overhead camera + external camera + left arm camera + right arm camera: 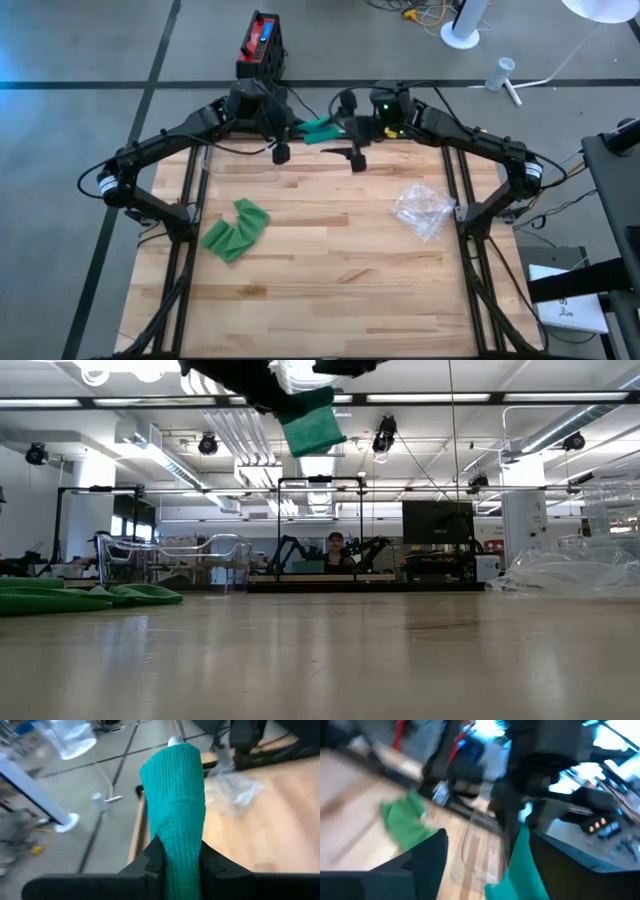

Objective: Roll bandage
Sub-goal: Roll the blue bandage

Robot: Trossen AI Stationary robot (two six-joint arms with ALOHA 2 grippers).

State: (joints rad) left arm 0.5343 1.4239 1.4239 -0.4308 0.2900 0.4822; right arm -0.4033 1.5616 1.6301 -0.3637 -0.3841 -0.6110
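Left gripper [283, 150], in the high view, sits at the upper middle of the frame over the far edge of the tabletop [330, 270], with the teal bandage [322, 131] stretched between it and the right gripper [357, 158] just to its right. A loose green bandage [236, 230] lies crumpled at centre left, and a clear plastic wrapper [424, 209] at centre right.

Low view: the teal bandage [312, 420] hangs at the top centre, well above the wood, under dark arm parts; the green bandage [85, 597] lies flat at far left, the wrapper [575, 573] at far right.

Left wrist view: the left gripper [180, 865] is clenched on the teal bandage [175, 795], which stands out from between its fingers as a wrapped column.

Right wrist view: the right gripper [485, 855] is spread wide and released; the teal bandage [522, 862] lies beside one finger, not pinched.

With only one side gripping, the free end may sag and the wrap loosen, or the roll may slip out and drop past the tabletop's far edge.
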